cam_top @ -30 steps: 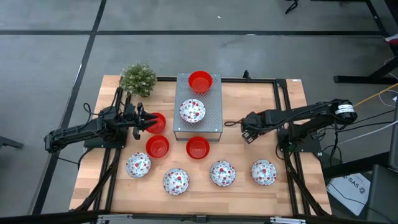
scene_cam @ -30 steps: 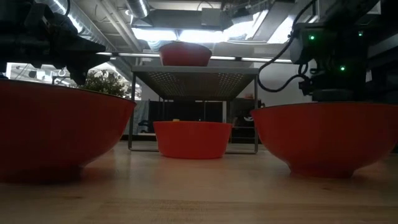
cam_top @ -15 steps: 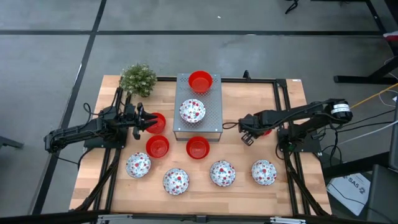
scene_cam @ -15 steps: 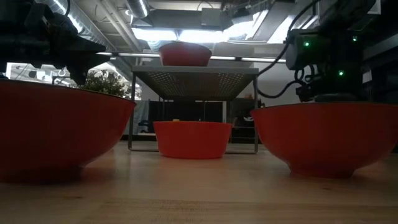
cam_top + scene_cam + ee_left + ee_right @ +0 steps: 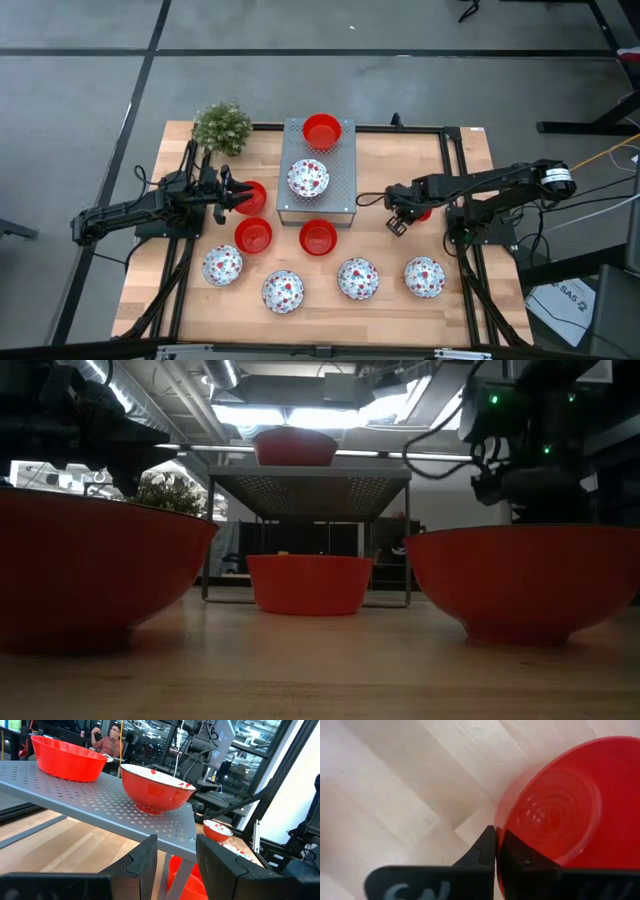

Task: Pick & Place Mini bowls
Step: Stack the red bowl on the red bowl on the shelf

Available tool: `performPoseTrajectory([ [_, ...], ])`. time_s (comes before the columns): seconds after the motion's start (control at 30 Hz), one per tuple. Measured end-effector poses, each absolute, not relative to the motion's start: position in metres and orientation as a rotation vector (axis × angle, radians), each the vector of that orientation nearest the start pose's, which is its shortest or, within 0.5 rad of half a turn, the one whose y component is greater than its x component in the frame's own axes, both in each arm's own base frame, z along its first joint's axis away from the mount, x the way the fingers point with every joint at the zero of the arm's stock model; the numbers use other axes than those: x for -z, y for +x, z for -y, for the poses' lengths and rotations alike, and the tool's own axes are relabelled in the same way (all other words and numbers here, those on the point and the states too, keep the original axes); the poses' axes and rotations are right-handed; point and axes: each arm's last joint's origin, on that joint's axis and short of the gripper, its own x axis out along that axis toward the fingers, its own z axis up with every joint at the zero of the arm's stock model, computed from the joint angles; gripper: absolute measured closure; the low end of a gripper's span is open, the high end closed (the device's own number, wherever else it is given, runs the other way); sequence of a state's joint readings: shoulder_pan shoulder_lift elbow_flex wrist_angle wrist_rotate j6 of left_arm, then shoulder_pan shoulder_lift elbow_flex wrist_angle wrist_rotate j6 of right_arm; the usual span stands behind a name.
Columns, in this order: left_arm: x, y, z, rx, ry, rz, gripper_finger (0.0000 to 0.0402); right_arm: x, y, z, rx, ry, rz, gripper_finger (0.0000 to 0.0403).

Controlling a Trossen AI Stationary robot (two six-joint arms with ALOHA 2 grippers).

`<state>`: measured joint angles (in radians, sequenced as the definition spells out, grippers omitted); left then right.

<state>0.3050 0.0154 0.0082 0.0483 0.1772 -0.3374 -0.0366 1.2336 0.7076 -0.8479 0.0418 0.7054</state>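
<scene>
So two bowls are up on the grey perforated box so far: a plain red bowl at the back and a speckled bowl in front. Most are still down on the desk, including four speckled ones in the front row. The right hand is clenched on the rim of another red bowl, just right of the box. The left hand sits by a red bowl left of the box, fingers parted, holding nothing.

Bright overhead light, low view backlit w/ ceiling glare
</scene>
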Motion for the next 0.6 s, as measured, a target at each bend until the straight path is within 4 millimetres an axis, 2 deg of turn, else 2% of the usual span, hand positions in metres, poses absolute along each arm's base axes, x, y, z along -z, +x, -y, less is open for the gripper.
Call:
performPoseTrajectory([
  [0.37, -0.170, 0.095, -0.024, -0.119, -0.327, 0.061, 0.0272, -0.219, 0.202, 0.002, 0.523, 0.537, -1.154, 0.0398],
  [0.6, -0.170, 0.095, -0.024, -0.120, -0.327, 0.061, 0.0272, -0.258, 0.216, -0.001, 0.504, 0.482, -1.011, 0.0398],
])
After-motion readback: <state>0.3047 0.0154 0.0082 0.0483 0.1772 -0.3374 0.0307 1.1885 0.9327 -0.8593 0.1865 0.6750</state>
